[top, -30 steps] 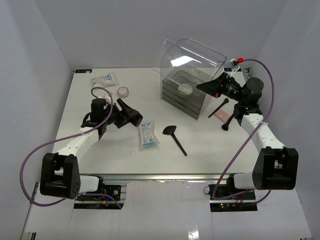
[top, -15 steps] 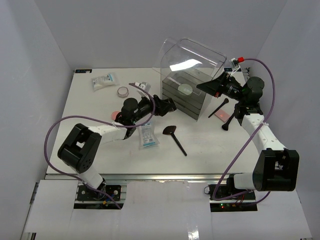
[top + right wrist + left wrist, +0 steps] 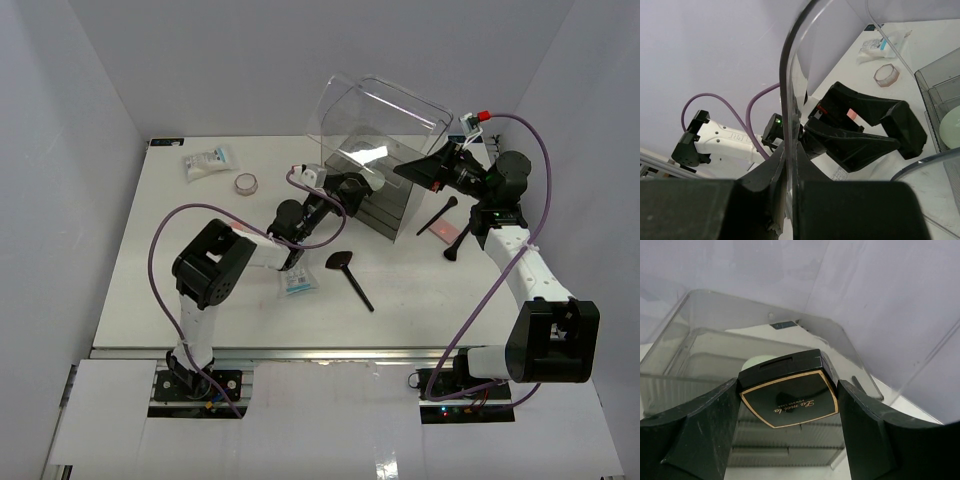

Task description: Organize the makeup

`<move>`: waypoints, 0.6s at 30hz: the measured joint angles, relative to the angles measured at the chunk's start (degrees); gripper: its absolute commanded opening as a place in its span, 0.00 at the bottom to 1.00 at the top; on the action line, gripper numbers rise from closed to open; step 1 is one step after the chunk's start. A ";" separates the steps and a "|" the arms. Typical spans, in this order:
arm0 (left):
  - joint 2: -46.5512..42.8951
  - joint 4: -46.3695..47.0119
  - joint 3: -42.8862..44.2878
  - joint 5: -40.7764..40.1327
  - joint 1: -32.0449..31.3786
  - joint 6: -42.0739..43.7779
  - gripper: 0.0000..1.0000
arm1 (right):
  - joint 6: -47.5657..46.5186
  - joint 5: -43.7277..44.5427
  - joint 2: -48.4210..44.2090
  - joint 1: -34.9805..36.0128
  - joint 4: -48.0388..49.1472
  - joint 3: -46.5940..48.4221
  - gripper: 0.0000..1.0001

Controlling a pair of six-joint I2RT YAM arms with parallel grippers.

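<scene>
Showing much left to sort, the top view has a far-left packet [image 3: 209, 160], a flat brush [image 3: 350, 277] and a pink palette [image 3: 437, 230] loose on the table [image 3: 420, 290]. Left wrist: the left gripper [image 3: 788, 415] pinches a black compact [image 3: 790, 397] at the clear box's [image 3: 700, 355] open top. Right wrist: the right gripper [image 3: 789, 170] clamps the raised lid [image 3: 790, 75].

Clear plastic box [image 3: 385, 150] — curved lid [image 3: 395, 105] tilted up; grey drawers [image 3: 385, 210] beneath, white table [image 3: 160, 220]

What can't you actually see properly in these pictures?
Top view: white-and-blue flat packet, partly under the left arm.
Left wrist view: pale round compact, mostly behind the black square gold-trimmed compact.
Top view: small pink flat item, too small to identify.
</scene>
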 measured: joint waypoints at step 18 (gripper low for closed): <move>6.67 2.83 13.72 -6.84 -1.03 3.80 0.40 | 1.82 -0.02 0.00 0.00 0.60 0.11 0.08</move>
